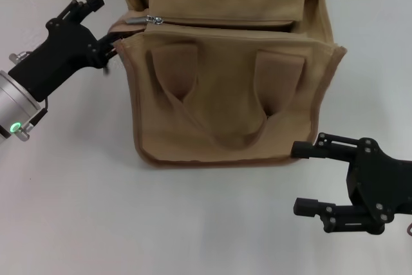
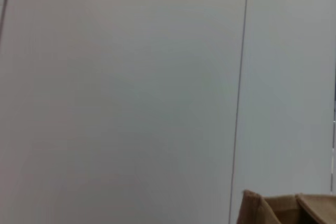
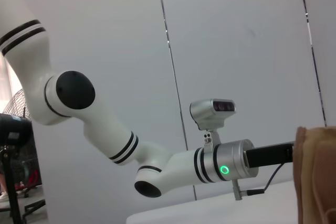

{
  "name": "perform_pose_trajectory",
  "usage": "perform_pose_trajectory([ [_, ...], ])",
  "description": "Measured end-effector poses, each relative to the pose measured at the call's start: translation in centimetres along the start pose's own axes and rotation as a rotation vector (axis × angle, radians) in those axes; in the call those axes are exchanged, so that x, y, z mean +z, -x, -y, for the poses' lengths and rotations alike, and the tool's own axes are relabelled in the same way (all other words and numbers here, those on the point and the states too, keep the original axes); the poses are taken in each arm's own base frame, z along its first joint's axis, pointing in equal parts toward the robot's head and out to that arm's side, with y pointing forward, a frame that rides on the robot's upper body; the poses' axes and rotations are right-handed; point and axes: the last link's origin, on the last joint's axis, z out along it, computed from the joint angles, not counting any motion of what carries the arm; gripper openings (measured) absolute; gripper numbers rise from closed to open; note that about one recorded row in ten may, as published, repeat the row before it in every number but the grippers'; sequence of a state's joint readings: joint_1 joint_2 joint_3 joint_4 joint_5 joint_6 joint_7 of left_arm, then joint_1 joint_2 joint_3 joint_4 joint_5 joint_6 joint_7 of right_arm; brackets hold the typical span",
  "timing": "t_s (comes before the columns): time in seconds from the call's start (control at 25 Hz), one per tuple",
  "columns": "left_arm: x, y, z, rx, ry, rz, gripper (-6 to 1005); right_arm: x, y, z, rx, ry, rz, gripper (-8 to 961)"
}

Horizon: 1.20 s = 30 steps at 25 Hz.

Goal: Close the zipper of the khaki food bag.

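The khaki food bag (image 1: 225, 94) stands upright mid-table, handles hanging down its front. Its zipper (image 1: 225, 25) runs along the top with a dark gap showing beside it. The silver pull tab (image 1: 152, 19) sits at the bag's left end. My left gripper (image 1: 108, 24) is open at the bag's left end; its lower finger (image 1: 111, 48) touches the front left corner. My right gripper (image 1: 297, 178) is open and empty, low beside the bag's front right corner. A bag corner shows in the left wrist view (image 2: 283, 211) and the right wrist view (image 3: 315, 171).
The white table (image 1: 96, 210) carries only the bag. A grey panelled wall (image 2: 131, 77) stands behind. The left arm (image 3: 173, 166) shows in the right wrist view, reaching to the bag.
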<state>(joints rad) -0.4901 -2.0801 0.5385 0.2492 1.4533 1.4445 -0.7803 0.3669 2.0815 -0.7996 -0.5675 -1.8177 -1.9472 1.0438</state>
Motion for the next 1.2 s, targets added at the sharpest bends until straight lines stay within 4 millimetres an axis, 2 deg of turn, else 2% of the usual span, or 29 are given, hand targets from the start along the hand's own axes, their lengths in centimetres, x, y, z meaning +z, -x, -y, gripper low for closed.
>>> perform_pose_trajectory([
  [0.28,0.2,-0.4,-0.2,-0.008,0.014,-0.024,787,-0.6,1.8,0.5,-0.052,-0.062,0.131,776],
  [0.4,0.5,-0.7,-0.7,-0.008,0.041,-0.048,782,-1.0,3.2,1.3,-0.075,-0.119,0.224,776],
  [0.44,0.5,-0.7,-0.7,-0.008,0.041,-0.048,781,-0.8,4.3,2.5,-0.068,-0.152,0.257,776],
  [0.48,0.6,-0.8,-0.9,-0.005,0.055,-0.061,779,-0.8,4.3,2.5,-0.068,-0.152,0.257,776],
  [0.56,0.6,-0.8,-0.9,-0.005,0.055,-0.061,715,-0.3,5.3,3.8,-0.048,-0.164,0.262,776],
  [0.64,1.4,-1.6,-1.4,0.003,0.104,-0.099,652,1.2,7.2,6.1,-0.007,-0.16,0.231,776],
  [0.76,1.7,-1.7,-1.7,-0.006,0.115,-0.106,573,2.4,8.2,7.7,0.006,-0.169,0.197,776],
  [0.96,1.9,-1.6,-1.9,-0.018,0.111,-0.111,454,3.2,8.3,8.6,0.005,-0.195,0.178,776],
  [1.2,1.5,-1.2,-1.8,-0.014,0.085,-0.109,312,3.3,8.2,8.7,0.009,-0.202,0.179,775],
])
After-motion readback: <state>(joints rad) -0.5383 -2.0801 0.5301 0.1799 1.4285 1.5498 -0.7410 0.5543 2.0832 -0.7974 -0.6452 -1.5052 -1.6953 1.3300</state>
